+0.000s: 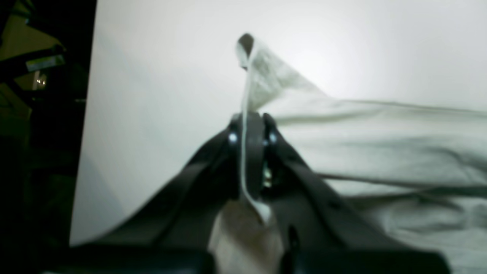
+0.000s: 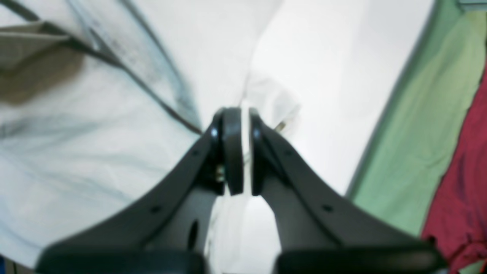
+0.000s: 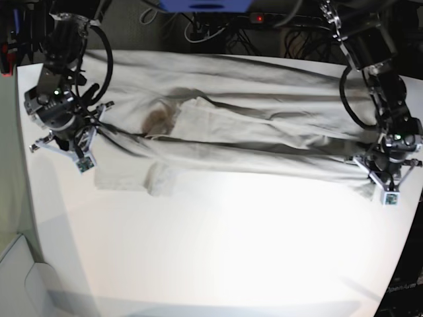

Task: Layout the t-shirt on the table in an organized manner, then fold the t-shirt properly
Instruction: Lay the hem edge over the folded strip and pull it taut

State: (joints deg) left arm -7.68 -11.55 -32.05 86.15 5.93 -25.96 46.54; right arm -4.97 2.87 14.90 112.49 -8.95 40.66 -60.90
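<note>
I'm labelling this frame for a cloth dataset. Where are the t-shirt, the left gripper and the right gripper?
t-shirt [image 3: 264, 132]: base view, its middle panel.
left gripper [image 1: 251, 118]: left wrist view, fingertips pinching a cloth edge.
right gripper [image 2: 240, 112]: right wrist view, closed fingertips on cloth.

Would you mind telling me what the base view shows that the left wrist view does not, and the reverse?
Only the base view shows both arms, the right gripper at one end of the t-shirt and the whole shirt stretched across the table. Only the left wrist view shows close up the left gripper shut on a thin cloth edge, with a corner standing above it. Both show the shirt, the table and the left gripper.
</note>
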